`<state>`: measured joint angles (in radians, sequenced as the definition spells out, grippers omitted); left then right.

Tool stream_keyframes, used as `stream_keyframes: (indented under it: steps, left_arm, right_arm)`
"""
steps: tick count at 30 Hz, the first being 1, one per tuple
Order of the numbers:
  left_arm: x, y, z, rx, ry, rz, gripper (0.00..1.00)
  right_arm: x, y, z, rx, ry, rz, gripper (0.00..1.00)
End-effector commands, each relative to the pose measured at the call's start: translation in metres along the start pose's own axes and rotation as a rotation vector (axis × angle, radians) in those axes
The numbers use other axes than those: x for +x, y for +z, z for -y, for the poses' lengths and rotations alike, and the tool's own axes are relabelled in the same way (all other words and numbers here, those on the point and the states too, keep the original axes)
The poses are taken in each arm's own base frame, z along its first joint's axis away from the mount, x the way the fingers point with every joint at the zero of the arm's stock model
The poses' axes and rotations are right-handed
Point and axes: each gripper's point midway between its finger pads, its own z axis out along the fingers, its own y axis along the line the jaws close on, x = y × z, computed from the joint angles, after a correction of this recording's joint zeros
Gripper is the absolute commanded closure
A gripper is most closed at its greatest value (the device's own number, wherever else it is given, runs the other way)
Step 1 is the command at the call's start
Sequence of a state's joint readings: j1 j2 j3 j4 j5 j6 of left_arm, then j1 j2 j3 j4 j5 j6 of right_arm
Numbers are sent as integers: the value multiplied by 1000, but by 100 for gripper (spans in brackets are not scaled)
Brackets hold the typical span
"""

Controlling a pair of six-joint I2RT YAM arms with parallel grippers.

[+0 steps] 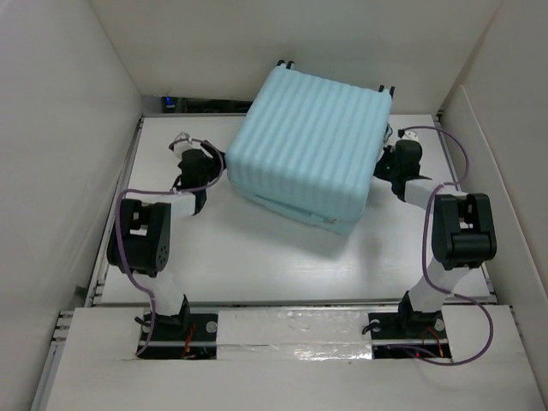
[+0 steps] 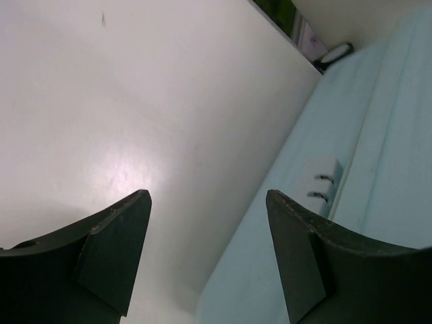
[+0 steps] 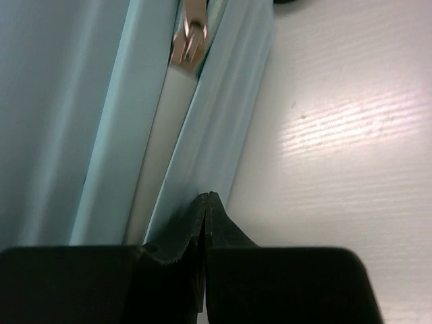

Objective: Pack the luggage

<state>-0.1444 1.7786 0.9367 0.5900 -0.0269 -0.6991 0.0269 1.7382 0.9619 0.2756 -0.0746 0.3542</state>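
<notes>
The luggage [image 1: 308,145], a pale aqua ribbed suitcase, lies closed and flat at the back middle of the table, turned at an angle, with wheels [image 1: 387,88] at its far edge. My left gripper [image 1: 216,167] is open and empty just beside its left side; in the left wrist view [image 2: 208,196] the jaws stand wide apart over the table next to the shell [image 2: 378,135]. My right gripper [image 1: 383,167] is shut at the suitcase's right side; in the right wrist view its tips [image 3: 208,196] touch the lower shell [image 3: 216,121], holding nothing.
White walls enclose the table [image 1: 257,257] on the left, back and right. A metal zipper pull [image 3: 189,34] hangs in the seam between the shells. A white tab with two small metal parts [image 2: 324,179] sits on the suitcase's left side. Two pairs of wheels show at its far edge.
</notes>
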Motion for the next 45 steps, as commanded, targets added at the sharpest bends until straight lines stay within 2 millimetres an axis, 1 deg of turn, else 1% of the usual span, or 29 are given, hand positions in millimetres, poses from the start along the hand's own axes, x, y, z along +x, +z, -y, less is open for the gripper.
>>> stream_keyframes:
  steps: [1, 2, 3, 4, 5, 6, 7, 9, 10, 11, 13, 15, 16, 21, 25, 28, 29, 30, 32, 33, 34, 37, 38, 40, 41, 42, 43, 44, 45]
  left_arm:
    - [83, -76, 98, 360, 66, -153, 33]
    - [84, -93, 109, 381, 73, -126, 33]
    - [99, -103, 98, 361, 80, -139, 33]
    - [104, -113, 101, 375, 90, -133, 33]
    - [98, -124, 107, 384, 93, -94, 33]
    - [116, -137, 112, 410, 117, -125, 33]
    - [122, -144, 116, 426, 126, -140, 33]
    - [133, -156, 126, 462, 137, -156, 33]
    - [146, -166, 134, 491, 153, -186, 33]
    - [149, -172, 139, 501, 154, -185, 33]
    - [167, -191, 149, 541, 174, -207, 33]
    - [165, -200, 150, 525, 179, -179, 33]
    - [160, -205, 152, 522, 163, -161, 33]
    - [141, -214, 137, 483, 132, -103, 32]
    - [122, -224, 129, 465, 101, -49, 32]
    - [104, -224, 118, 392, 106, 11, 30]
    - [90, -225, 115, 367, 96, 54, 29]
    - [83, -225, 112, 350, 99, 66, 28]
    - [56, -229, 114, 361, 64, 119, 27]
    - [49, -230, 114, 362, 57, 132, 27]
    - [41, -231, 113, 357, 51, 149, 27]
    - [25, -230, 107, 324, 46, 191, 25]
    - [13, -225, 100, 305, 26, 213, 25]
    - [0, -222, 101, 327, -5, 224, 24]
    - [-6, -218, 100, 345, -16, 212, 24]
    - [-10, -218, 105, 371, -40, 213, 24]
    - [-10, -219, 110, 389, -41, 205, 24]
    - [-9, -216, 110, 382, -34, 200, 24]
    - [-9, -215, 109, 372, -31, 199, 24]
  right_arm:
    - [-23, -8, -132, -453, -98, -10, 100]
    - [-12, -3, -133, -449, -109, -56, 100]
    - [-14, -1, -135, -455, -126, -57, 100]
    - [-25, 1, -141, -470, -138, -43, 100]
    - [-23, 2, -138, -469, -139, -70, 100]
    - [-21, 4, -137, -491, -149, -88, 100]
    - [-22, 2, -140, -500, -152, -94, 100]
    - [-23, -1, -127, -484, -139, -88, 100]
    - [-26, -10, -128, -490, -133, -72, 100]
    - [-13, -14, -123, -485, -126, -86, 100]
    - [-9, -24, -121, -487, -129, -79, 100]
    - [5, -27, -122, -498, -136, -104, 100]
    - [13, -27, -123, -498, -141, -134, 100]
    - [23, -26, -137, -522, -172, -175, 100]
    - [6, -22, -148, -546, -175, -164, 95]
    - [-9, -24, -152, -533, -183, -142, 78]
    - [-12, -27, -151, -522, -180, -142, 66]
    - [-25, -27, -140, -483, -171, -111, 61]
    - [-49, -44, -131, -463, -137, -33, 50]
    - [-63, -51, -118, -446, -116, 2, 47]
    - [-83, -71, -119, -450, -104, 58, 45]
    - [-99, -98, -102, -401, -86, 142, 36]
    - [-112, -122, -107, -411, -98, 201, 34]
    - [-101, -135, -93, -370, -82, 221, 33]
    - [-110, -159, -98, -383, -88, 283, 34]
    - [-105, -168, -97, -391, -85, 297, 36]
    - [-79, -169, -88, -385, -65, 264, 40]
    - [-70, -178, -92, -411, -68, 274, 53]
    - [-73, -204, -97, -445, -83, 339, 60]
